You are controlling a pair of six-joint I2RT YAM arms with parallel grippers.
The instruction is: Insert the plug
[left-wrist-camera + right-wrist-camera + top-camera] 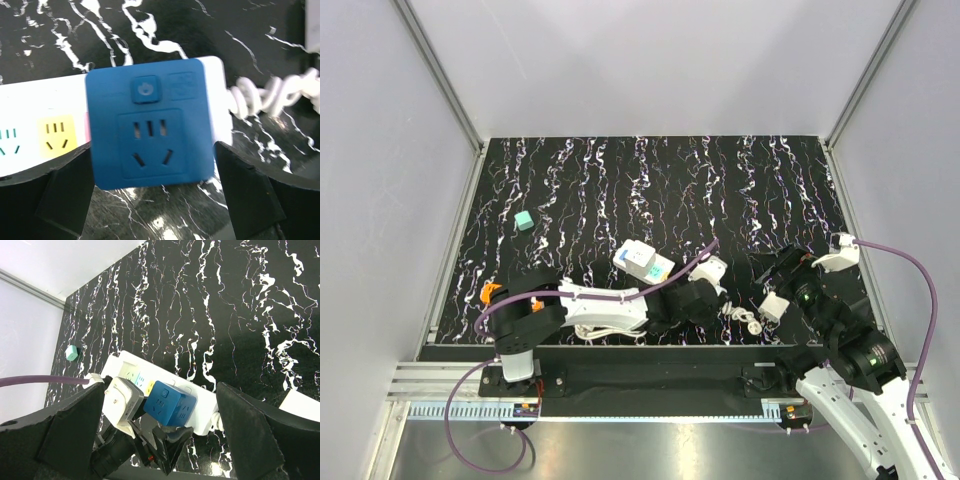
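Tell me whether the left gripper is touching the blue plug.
Cannot tell. In the left wrist view the open left gripper flanks the blue plug; its fingers border the plug's outline, neither gap nor press clear.

1. The top camera is looking down over the whole desk (pixel 740 180) from its near edge.
2. The left wrist camera is facing the plug (pixel 150 122) at close range.
3. The right wrist camera is seeing the same plug from farther off.
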